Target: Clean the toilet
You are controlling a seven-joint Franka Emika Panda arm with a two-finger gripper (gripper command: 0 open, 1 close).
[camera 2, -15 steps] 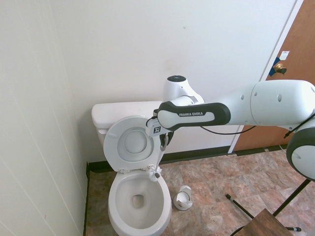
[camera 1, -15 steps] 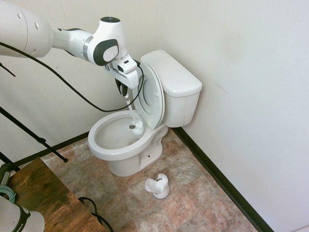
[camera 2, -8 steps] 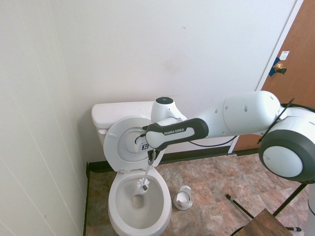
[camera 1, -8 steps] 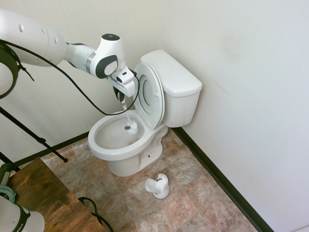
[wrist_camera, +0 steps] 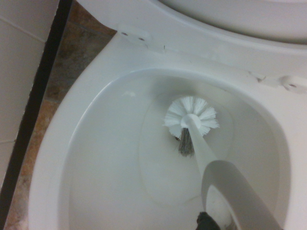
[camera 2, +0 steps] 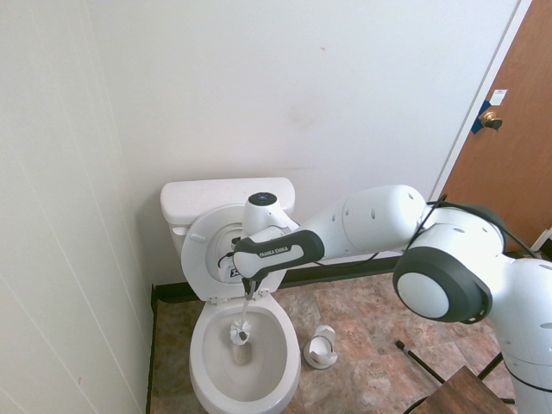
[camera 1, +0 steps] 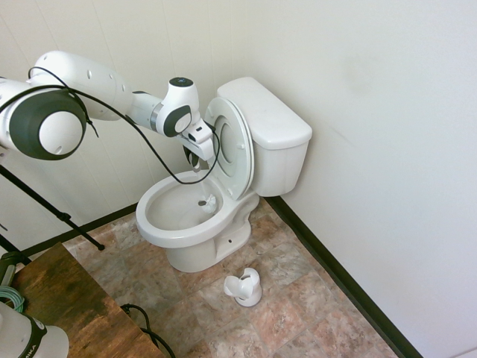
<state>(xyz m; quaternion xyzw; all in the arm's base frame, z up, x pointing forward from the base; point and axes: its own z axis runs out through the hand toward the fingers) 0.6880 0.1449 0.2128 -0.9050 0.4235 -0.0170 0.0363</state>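
Your gripper (camera 1: 195,159) points straight down over the toilet (camera 1: 223,175), and its fingers are clamped together on the top of a white toilet brush (camera 2: 241,329). The brush handle hangs straight down from the grip, and its round bristle head sits low inside the bowl, near the drain hole. In the wrist view the bristle head (wrist_camera: 191,115) spreads out like a white disc with a tuft of dark grey bristles at its edge; whether the bristles actually touch the ceramic there you cannot tell, since the wet surface blurs the edge.

The toilet stands against the back wall, close to the corner of the room, on a brown stone-patterned tile floor (camera 1: 283,298). Its seat and lid (camera 2: 210,250) are both raised and lean back against the tank (camera 1: 268,119), so the bowl rim is bare all round. Your wrist sits just in front of that raised lid, above the rear half of the bowl.

The empty white brush holder (camera 1: 244,287) stands on the floor beside the base of the toilet, apart from it. A brown wooden door (camera 2: 509,155) with a brass knob shows at the far side in the second exterior view.
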